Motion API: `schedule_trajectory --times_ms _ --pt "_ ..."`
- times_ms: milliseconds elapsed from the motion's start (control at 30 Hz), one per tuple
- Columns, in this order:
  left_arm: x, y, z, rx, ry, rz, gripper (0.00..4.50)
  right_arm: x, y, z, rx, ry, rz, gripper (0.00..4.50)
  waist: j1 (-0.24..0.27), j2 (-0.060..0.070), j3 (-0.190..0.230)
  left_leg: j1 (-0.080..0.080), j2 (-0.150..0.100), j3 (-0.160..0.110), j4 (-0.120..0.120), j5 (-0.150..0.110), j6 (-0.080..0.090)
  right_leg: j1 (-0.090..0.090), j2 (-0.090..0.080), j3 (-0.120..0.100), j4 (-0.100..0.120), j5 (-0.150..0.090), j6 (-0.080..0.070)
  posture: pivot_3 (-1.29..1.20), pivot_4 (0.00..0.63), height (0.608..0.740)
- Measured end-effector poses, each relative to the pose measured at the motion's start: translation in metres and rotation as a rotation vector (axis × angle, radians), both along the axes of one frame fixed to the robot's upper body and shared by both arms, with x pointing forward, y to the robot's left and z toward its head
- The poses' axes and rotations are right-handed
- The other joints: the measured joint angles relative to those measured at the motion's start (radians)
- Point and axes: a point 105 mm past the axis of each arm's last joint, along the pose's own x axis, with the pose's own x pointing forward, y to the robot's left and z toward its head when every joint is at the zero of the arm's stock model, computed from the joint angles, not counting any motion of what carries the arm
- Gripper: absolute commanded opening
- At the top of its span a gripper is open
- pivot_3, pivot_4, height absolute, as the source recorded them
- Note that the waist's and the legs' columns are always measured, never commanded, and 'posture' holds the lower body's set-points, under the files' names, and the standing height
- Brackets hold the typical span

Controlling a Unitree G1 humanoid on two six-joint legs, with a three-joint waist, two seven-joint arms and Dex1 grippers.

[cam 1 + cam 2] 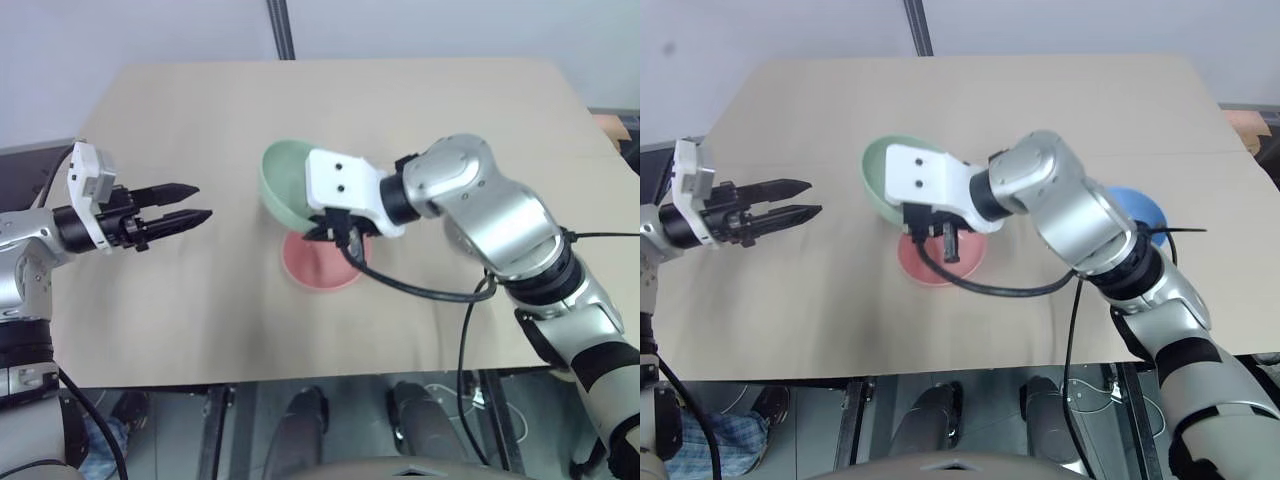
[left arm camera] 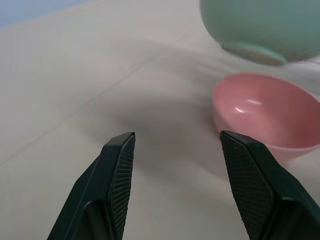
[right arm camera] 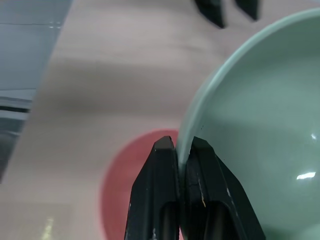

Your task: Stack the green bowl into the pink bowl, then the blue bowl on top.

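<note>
The left gripper (image 1: 204,203) hovers spread and empty near the desk's (image 1: 200,110) left edge. Mid-desk, the right gripper (image 3: 184,146) pinches the green bowl (image 1: 283,180) by its rim, tilted in the air just over the pink bowl (image 2: 265,112). The thin rim grip could slip, or a tilted release could seat it crooked. The blue bowl (image 1: 1137,208) waits near the right edge.

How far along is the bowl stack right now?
Nothing is stacked yet. In hand: the right claw is shut on the green bowl's rim and holds it tilted in the air above the pink bowl, which sits empty on the table. Left to do: seat green in pink, then add the blue bowl, which sits on the table behind the right arm. The left claw is open and empty.
</note>
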Motion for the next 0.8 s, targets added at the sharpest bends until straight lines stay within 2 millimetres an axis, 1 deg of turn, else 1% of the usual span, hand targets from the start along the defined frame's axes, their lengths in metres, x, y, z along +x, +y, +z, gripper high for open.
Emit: schedule_trajectory --times_ms 67,167,200,233,267,433,500,567,600,667,700,767,800 --pt "0.001 -0.001 0.001 0.001 -0.004 -0.007 2.89 0.000 0.000 -0.003 -0.004 0.017 -0.020 0.02 0.000 0.000 0.000 0.000 0.000 0.000 0.000 0.000 0.000 0.000 0.000 0.000 0.000 0.000 0.000 0.00 0.150 0.740" --pt "0.002 -0.002 0.000 0.002 0.004 -0.014 2.89 -0.004 -0.001 -0.002 0.001 0.022 -0.027 1.08 -0.001 0.000 0.000 0.000 0.000 0.000 0.000 0.000 0.000 0.000 0.000 0.000 0.000 0.000 0.000 0.00 0.150 0.740" --pt "0.003 -0.002 -0.001 0.005 0.009 -0.015 2.89 -0.004 0.000 -0.002 0.004 0.022 -0.027 1.49 -0.002 0.000 0.000 0.000 0.000 0.000 0.000 0.000 0.000 0.000 0.000 0.000 -0.001 0.000 0.000 0.00 0.150 0.740" --pt "0.003 -0.002 -0.002 0.009 0.013 -0.021 2.89 -0.004 -0.001 -0.001 0.006 0.020 -0.031 2.04 -0.003 0.000 0.000 0.000 0.000 0.000 0.000 0.000 0.000 0.000 0.000 0.000 -0.001 0.000 0.000 0.00 0.150 0.740" --pt "0.002 -0.002 -0.002 0.012 0.014 -0.025 2.89 -0.004 -0.001 -0.001 0.009 0.020 -0.036 2.43 -0.002 0.000 0.000 0.000 0.000 0.000 0.000 0.000 0.000 0.000 0.000 0.000 -0.001 0.000 0.000 0.00 0.150 0.740" --pt "0.005 -0.001 0.000 0.009 0.011 -0.024 2.89 -0.001 -0.004 0.000 0.017 0.013 -0.069 2.43 -0.001 0.000 0.000 0.000 0.000 0.000 0.000 0.000 0.000 0.000 0.000 0.000 -0.001 0.000 0.000 0.00 0.150 0.740" --pt "0.006 -0.001 0.002 0.008 0.006 -0.030 2.89 0.003 -0.010 0.002 0.018 0.005 -0.090 2.43 0.000 0.000 0.000 0.000 0.000 0.000 0.000 0.000 0.000 0.000 0.000 0.000 -0.001 0.000 0.000 0.00 0.150 0.740" --pt "0.007 -0.002 0.003 0.015 0.006 -0.035 2.89 0.009 -0.020 0.007 0.023 -0.010 -0.128 2.43 0.001 0.000 0.000 0.000 0.000 0.000 0.000 0.000 0.000 0.000 0.000 0.000 -0.001 0.000 0.000 0.00 0.150 0.740" --pt "0.008 -0.003 0.002 0.019 0.008 -0.040 2.89 0.013 -0.030 0.009 0.018 -0.024 -0.163 2.43 0.003 0.000 0.000 -0.001 0.000 0.000 0.000 0.000 0.000 0.000 -0.001 0.000 -0.001 0.000 0.000 0.00 0.150 0.740" --pt "0.008 -0.003 0.001 0.023 0.013 -0.040 2.89 0.028 -0.064 0.011 0.013 -0.037 -0.300 2.43 0.008 -0.001 0.000 -0.001 -0.001 0.000 0.000 0.000 0.000 0.000 -0.001 0.000 -0.002 0.000 0.000 0.00 0.150 0.740" --pt "0.008 -0.002 0.001 0.022 0.014 -0.040 2.89 0.034 -0.077 0.011 0.012 -0.038 -0.355 2.43 0.008 -0.001 0.000 -0.001 -0.001 0.000 0.000 0.000 0.000 0.000 -0.001 0.000 -0.002 0.000 0.000 0.00 0.150 0.740" --pt "0.008 -0.003 0.001 0.023 0.013 -0.043 2.89 0.041 -0.105 0.005 -0.010 -0.033 -0.458 2.43 0.008 -0.001 0.000 -0.001 0.000 0.000 -0.001 0.000 0.000 0.000 -0.001 0.000 -0.002 0.000 0.000 0.00 0.150 0.740" --pt "0.008 -0.003 0.001 0.023 0.014 -0.044 2.89 0.045 -0.121 -0.002 -0.033 -0.028 -0.515 2.43 0.008 -0.001 0.000 -0.001 0.000 0.000 -0.001 0.000 0.000 0.000 -0.001 0.000 -0.002 0.000 0.000 0.00 0.150 0.740"
